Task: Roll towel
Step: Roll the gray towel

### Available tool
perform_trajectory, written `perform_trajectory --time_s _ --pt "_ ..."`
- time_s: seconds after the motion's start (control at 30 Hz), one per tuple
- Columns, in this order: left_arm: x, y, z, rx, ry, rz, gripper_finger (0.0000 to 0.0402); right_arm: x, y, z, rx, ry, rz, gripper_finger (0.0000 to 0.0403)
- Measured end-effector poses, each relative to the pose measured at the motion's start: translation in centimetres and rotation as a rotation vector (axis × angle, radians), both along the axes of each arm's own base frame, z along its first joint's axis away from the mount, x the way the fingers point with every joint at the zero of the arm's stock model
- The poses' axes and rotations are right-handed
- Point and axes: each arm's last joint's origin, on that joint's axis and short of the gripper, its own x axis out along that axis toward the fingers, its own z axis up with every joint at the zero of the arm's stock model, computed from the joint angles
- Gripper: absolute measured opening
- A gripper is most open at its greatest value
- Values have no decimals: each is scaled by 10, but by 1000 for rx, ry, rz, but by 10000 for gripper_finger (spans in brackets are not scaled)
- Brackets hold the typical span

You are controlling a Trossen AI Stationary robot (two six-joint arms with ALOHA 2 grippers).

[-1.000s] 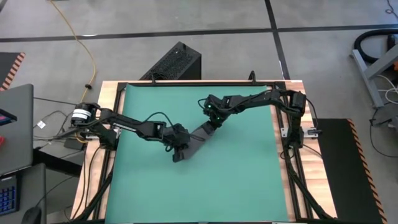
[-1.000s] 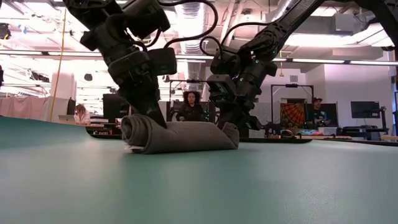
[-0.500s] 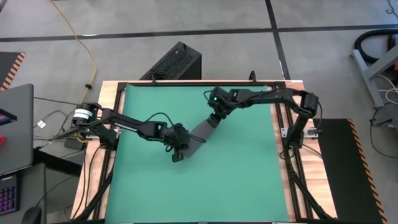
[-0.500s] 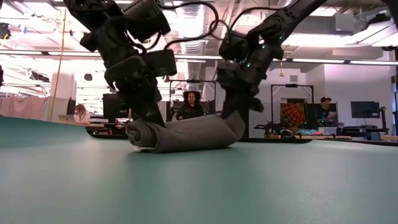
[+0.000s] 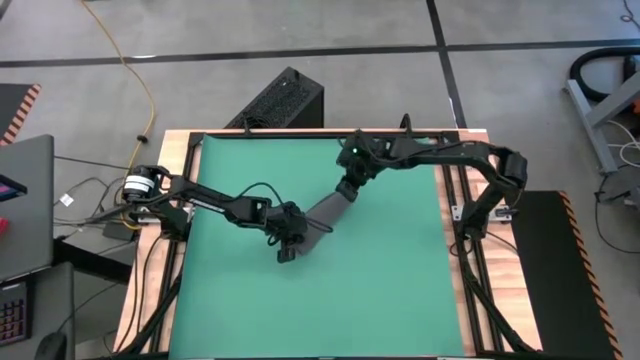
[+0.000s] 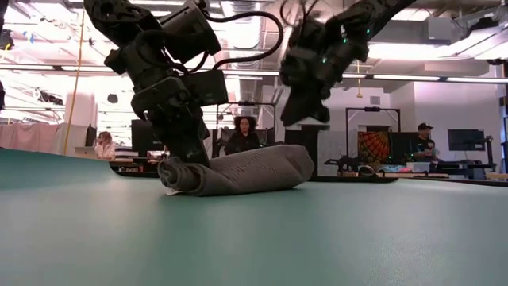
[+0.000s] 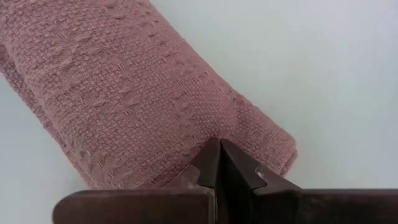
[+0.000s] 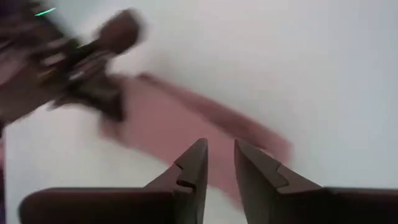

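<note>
Left end effector [image 6: 184, 159] closed, pressing the rolled towel [image 6: 242, 170] end (seemingly not gripping). Right end effector [image 8: 216, 163] slightly open, empty, above the far end.

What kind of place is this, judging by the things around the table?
Probably a robotics lab or workshop. Two arms work over a green mat on a framed table, cables run across a bare concrete floor, and behind it people sit at desks with a monitor under exposed ceiling ducts.
</note>
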Motion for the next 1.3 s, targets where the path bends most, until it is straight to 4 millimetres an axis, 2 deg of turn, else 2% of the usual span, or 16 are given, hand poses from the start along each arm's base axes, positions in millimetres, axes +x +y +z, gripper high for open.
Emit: perform_trajectory --time_s 0.07,0.2,0.37,0.57,0.7,0.9,1.1,1.2,1.3 --pt "0 0 0 4 1 -7 0 2 9 3 -22 -24 66 92" --pt "-1 0 -1 7 8 -44 0 10 24 -7 -10 -84 198 65" --pt "-2 0 -1 16 14 -66 0 21 21 -18 -17 -117 208 46" --pt "-3 1 -2 0 23 -81 0 27 17 -41 18 -69 232 22" --pt "-3 3 -2 1 28 -83 0 28 17 -40 11 -77 241 17" --pt "-4 5 -3 11 32 -131 0 22 19 -19 -2 -151 283 20" --pt "-4 9 -2 32 23 -160 0 29 38 -30 -15 -129 386 16" --pt "-3 9 -2 33 6 -174 0 28 34 -30 -65 -130 377 16" --pt "-1 8 -1 33 -10 -189 0 20 24 -40 -80 -88 340 16"
